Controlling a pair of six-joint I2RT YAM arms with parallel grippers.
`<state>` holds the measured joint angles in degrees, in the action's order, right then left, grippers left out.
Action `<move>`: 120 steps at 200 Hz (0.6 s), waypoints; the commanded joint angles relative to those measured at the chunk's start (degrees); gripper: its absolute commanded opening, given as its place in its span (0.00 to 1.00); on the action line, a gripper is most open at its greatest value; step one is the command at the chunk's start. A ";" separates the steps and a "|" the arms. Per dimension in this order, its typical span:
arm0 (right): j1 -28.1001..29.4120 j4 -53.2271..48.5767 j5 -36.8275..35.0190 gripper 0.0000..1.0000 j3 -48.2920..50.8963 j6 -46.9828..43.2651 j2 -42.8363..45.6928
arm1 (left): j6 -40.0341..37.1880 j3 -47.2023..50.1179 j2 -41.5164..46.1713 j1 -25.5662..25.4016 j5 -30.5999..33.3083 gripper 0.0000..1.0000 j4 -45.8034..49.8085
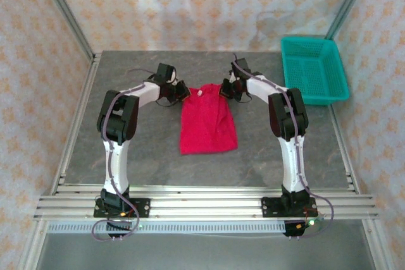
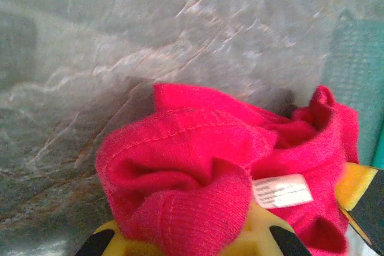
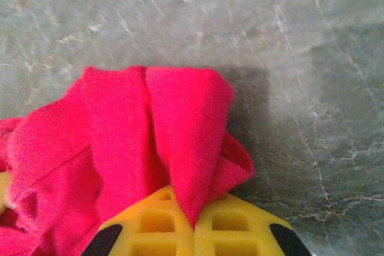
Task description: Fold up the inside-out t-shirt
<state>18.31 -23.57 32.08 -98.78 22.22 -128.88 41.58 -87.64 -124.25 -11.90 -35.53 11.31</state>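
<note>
The bright red t-shirt lies as a narrow folded strip on the grey table, its far edge between my two grippers. My left gripper holds the far left corner. In the left wrist view a bunched roll of red fabric with a white tag is squeezed between the yellow pads of the left gripper. My right gripper holds the far right corner. In the right wrist view, the right gripper has its yellow pads pressed together on a pointed fold of the t-shirt.
A teal plastic basket stands at the back right of the table, apart from the shirt. Bare grey tabletop lies to the left, right and front of the shirt. Patterned curtain walls enclose the table.
</note>
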 commanded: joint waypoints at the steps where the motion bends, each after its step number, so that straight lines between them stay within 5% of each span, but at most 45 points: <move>1: -0.72 -3.23 -0.46 0.00 -7.68 -1.30 3.51 | -1.41 -8.14 5.06 0.72 0.84 0.00 4.10; 75: -2.05 -4.89 2.21 0.00 -30.31 0.06 2.10 | -2.06 -34.34 3.20 2.37 -1.15 0.00 8.10; 99: -1.96 3.47 6.15 0.00 -22.73 1.71 5.59 | -3.43 -26.78 7.41 2.19 -2.42 0.00 0.54; 120: -1.36 15.44 7.79 0.00 -7.35 3.01 11.95 | -3.13 -9.08 14.40 1.89 -2.49 0.00 -12.20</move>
<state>16.08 -20.53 35.81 -118.89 23.42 -123.85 39.77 -110.48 -116.42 -9.63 -36.07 11.86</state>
